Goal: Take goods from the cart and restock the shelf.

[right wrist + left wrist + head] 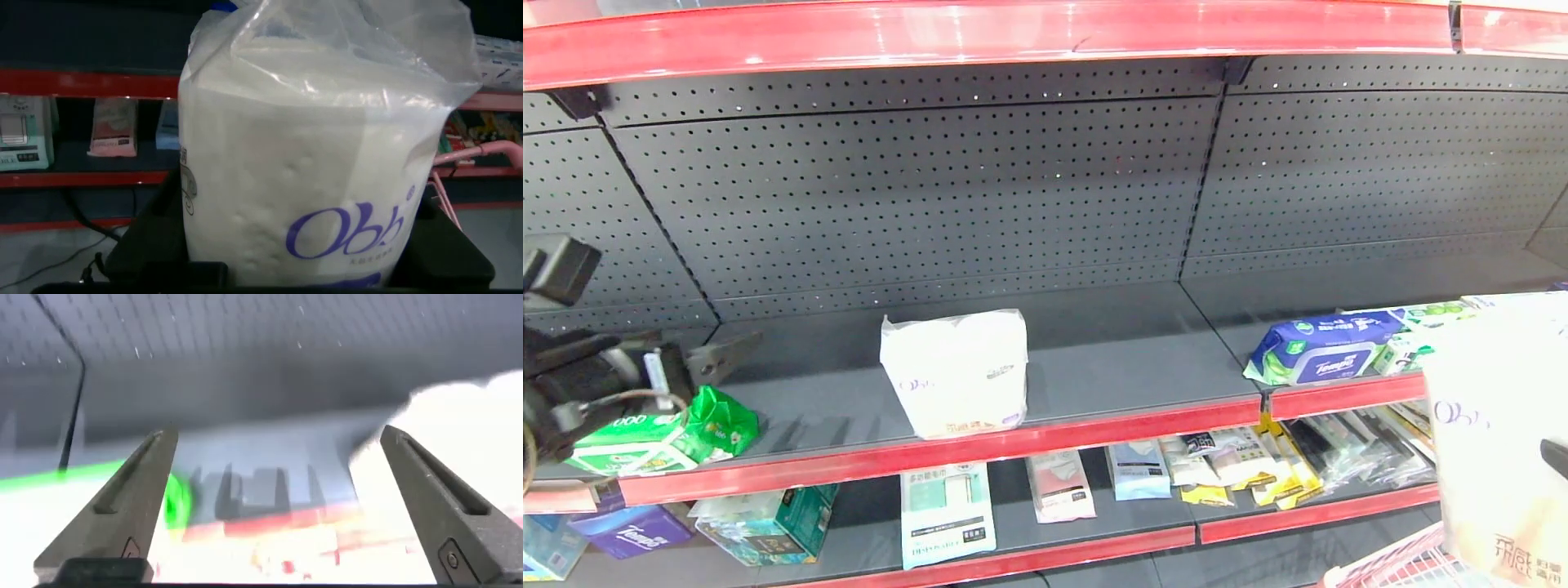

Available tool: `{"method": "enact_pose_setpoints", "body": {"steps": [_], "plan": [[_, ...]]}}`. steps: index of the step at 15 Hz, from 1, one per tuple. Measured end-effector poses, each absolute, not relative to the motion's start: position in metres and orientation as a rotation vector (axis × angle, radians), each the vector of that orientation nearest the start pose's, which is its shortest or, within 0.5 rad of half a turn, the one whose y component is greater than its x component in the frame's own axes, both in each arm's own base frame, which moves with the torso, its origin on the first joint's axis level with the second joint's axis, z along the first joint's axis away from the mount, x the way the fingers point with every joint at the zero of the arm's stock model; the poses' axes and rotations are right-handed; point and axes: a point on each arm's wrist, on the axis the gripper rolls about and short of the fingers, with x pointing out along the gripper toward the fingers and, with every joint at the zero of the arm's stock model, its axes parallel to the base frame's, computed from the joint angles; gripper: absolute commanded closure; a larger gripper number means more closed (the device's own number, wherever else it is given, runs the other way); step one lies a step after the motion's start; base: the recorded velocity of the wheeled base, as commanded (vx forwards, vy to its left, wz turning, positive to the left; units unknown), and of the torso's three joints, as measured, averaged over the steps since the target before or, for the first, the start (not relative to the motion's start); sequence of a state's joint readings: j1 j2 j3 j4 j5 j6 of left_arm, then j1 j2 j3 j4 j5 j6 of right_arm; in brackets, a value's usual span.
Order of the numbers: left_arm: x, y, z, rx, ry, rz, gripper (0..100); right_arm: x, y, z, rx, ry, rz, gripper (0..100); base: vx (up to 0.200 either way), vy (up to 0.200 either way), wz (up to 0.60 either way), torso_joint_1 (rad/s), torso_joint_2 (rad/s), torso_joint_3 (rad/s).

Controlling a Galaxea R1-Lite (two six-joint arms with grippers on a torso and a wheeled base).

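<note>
1 white tissue pack (pixel 1494 441) is clamped in the right gripper (pixel 302 253) just over the cart (pixel 1405 563), presumably so it can be stood on the shelf (pixel 1111 351) beside the matching pack (pixel 954 371) at the front edge. The left gripper (pixel 278 441) is spread wide, empty, moving near the green tissue pack (pixel 662 437).

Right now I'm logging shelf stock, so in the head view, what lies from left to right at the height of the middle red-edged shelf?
green tissue pack → white tissue pack → blue wipes pack → second white pack, nearer the camera at the far right
</note>
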State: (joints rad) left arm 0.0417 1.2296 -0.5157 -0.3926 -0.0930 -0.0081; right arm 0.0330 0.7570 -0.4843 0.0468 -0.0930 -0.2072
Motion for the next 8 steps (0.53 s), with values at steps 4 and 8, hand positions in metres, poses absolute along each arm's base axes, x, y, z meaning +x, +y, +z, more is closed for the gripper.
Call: {"method": "enact_pose_setpoints", "body": {"steps": [4,8], "plan": [[0.085,0.000,0.191,0.000,0.392,-0.142,0,0.090,0.002,0.207,-0.228,0.327,0.024,100,0.000,0.000,0.00,0.000,0.00,0.000],[0.006,-0.006,0.170,0.024,0.393,-0.261,0,0.106,0.003,0.214,-0.224,0.344,0.055,100,0.000,0.000,0.00,0.000,0.00,0.000]]}}
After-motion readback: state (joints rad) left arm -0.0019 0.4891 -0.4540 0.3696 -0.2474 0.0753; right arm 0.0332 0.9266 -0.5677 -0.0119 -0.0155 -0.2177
